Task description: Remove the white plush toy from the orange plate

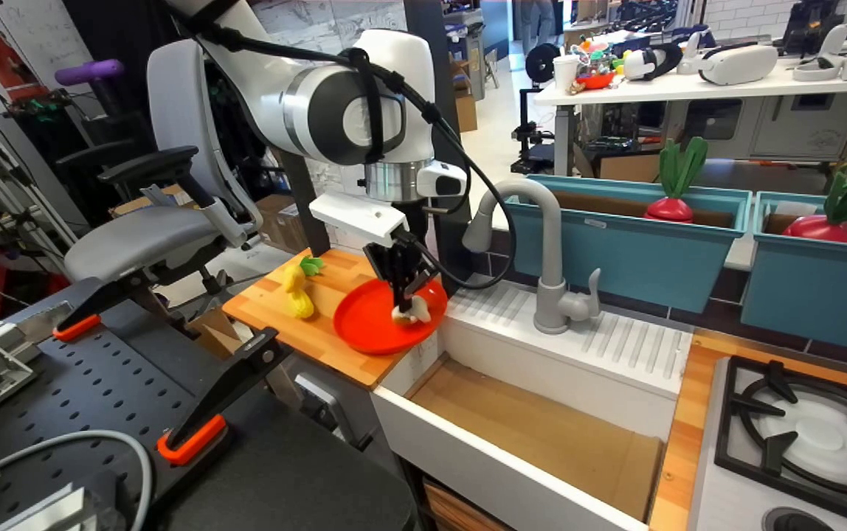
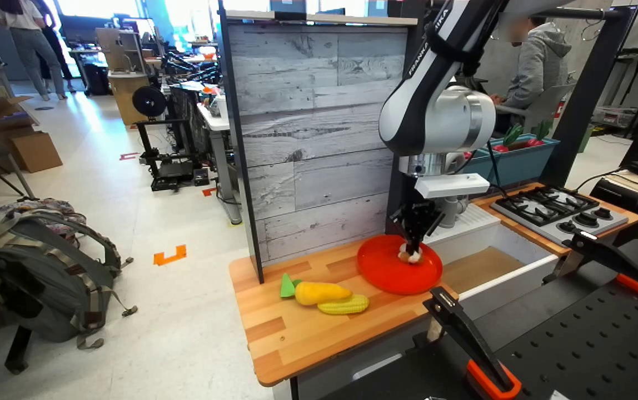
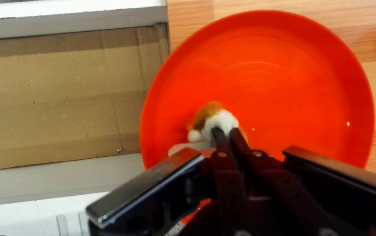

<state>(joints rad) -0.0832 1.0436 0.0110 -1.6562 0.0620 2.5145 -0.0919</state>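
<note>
The orange plate (image 1: 364, 324) lies on the wooden counter beside the sink and shows in both exterior views (image 2: 381, 272). It fills much of the wrist view (image 3: 292, 82). The white plush toy (image 3: 220, 118), with an orange-brown patch, is on the sink side of the plate. It also shows in both exterior views (image 1: 419, 310) (image 2: 403, 257). My gripper (image 3: 226, 131) points down over the plate, fingertips close together with white plush pinched between them. It shows in the exterior views too (image 1: 402, 302) (image 2: 414, 249). The fingers hide part of the toy.
A yellow fruit-shaped toy (image 2: 322, 293) and a yellow corn toy (image 2: 345, 305) lie on the wooden counter (image 2: 291, 339). The sink (image 1: 541, 420) adjoins the plate, with a grey faucet (image 1: 552, 258) behind it. A panel wall (image 2: 319, 139) stands behind the counter. A black clamp (image 2: 463, 328) grips the front edge.
</note>
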